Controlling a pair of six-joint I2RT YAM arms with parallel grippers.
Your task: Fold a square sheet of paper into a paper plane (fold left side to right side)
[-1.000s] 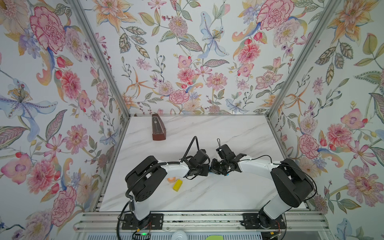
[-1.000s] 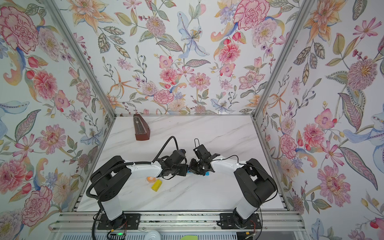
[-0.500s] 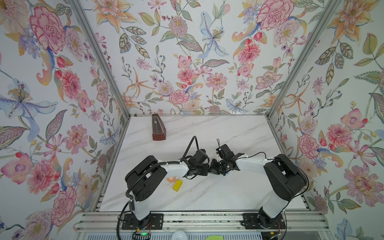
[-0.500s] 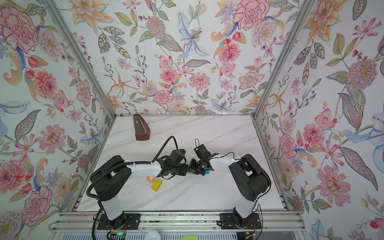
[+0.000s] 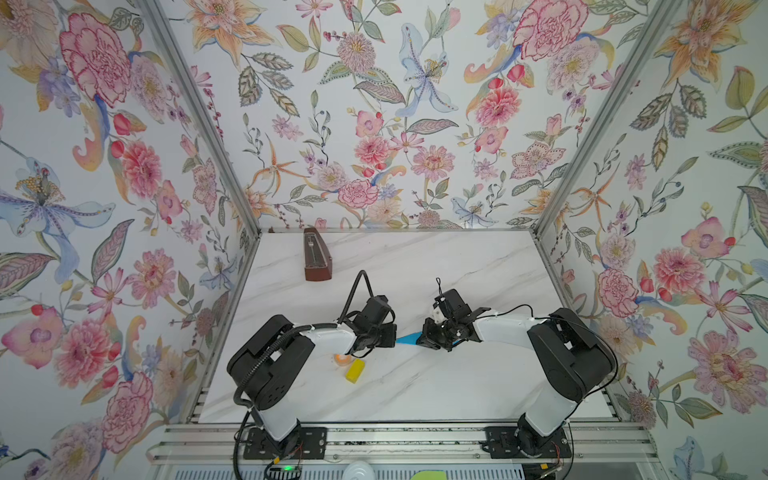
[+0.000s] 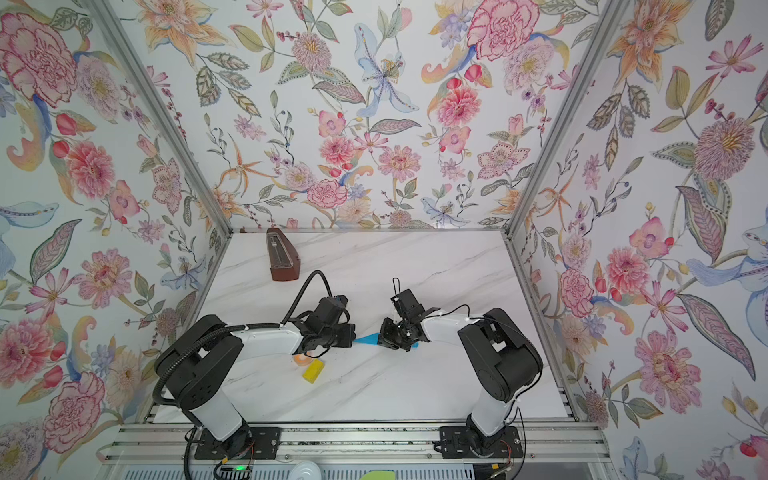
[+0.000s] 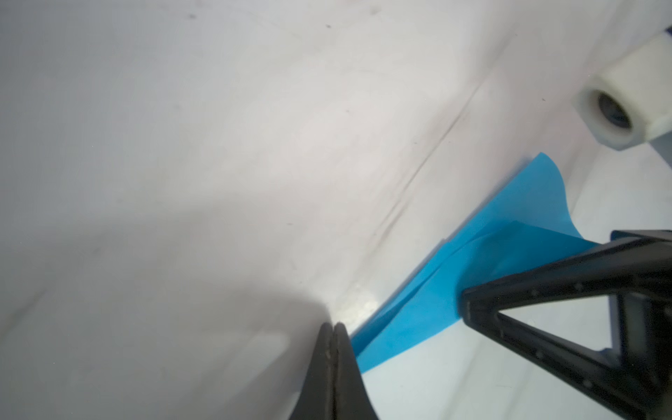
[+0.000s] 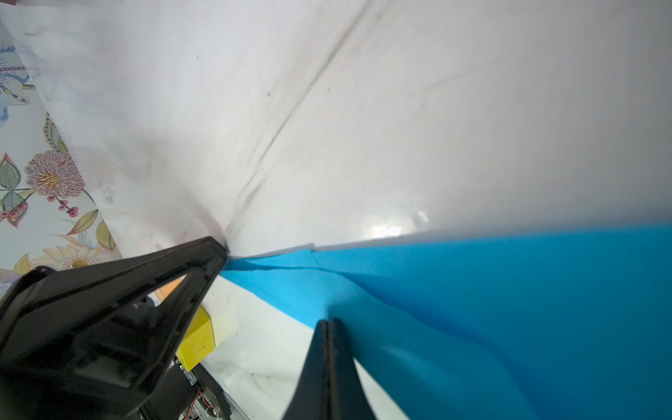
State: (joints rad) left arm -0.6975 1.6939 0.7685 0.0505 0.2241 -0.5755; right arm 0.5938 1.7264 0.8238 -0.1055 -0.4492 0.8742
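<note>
Left fingers (image 7: 320, 371) are clenched, pad against pad, and their tips sit right at the narrow point of the paper (image 7: 472, 262), low over the table (image 7: 182, 145). The blue edge runs behind one finger, so I cannot tell whether that point is pinched or only touched. Right fingers (image 8: 316, 374) are clenched too, closed on themselves above the broad part of the paper (image 8: 509, 291), and from my left wrist view their tip looks to rest on the blue surface. In both top views the paper (image 5: 409, 338) (image 6: 368, 339) lies on the table (image 5: 457, 386) about midway between the two arms. It shows as a slim blue wedge with its point toward the left arm (image 5: 328, 338) and its wide end mostly hidden under the right arm (image 5: 498, 332). It is folded in layers: a slit between two flaps runs back from the point, and at the wide end one corner curls up off the table. A yellow block (image 5: 355, 370) sits just on the near side of the left arm, with a small orange thing (image 5: 343, 358) beside it, partly under the arm. A metronome (image 5: 318, 259) stands at the back left, well apart from everything.
</note>
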